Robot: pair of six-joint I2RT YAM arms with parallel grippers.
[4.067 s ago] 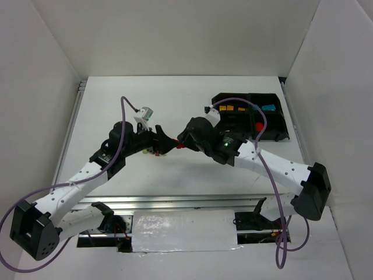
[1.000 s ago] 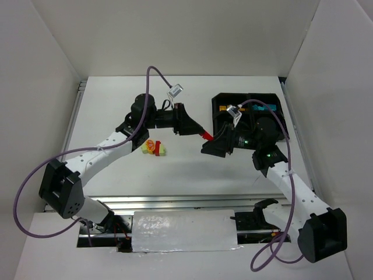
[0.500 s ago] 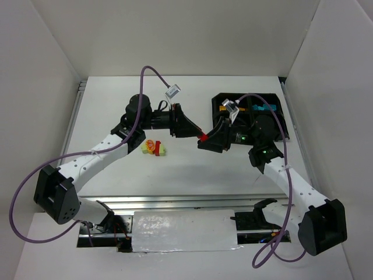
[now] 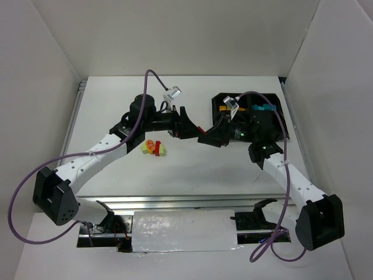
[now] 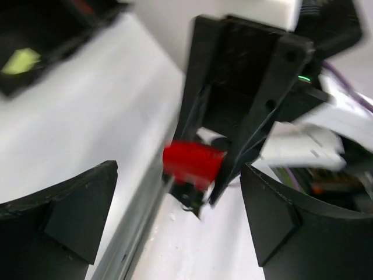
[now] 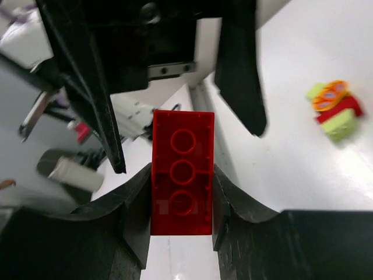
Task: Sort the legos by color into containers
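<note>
Left hand (image 4: 194, 125) has opened, right hand (image 4: 202, 139) grasps red lego (image 6: 182, 172), tray (image 4: 281, 126) holds orange lego (image 4: 224, 108), teal lego (image 4: 266, 108)

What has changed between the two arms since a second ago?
The red brick has changed hands. The left gripper, shut on it a second ago, has opened, and the right gripper has moved in towards the left and closed on it above the table. The loose bricks and the tray have stayed where they were.

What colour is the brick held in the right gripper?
Red; the brick shows best in the right wrist view.
</note>
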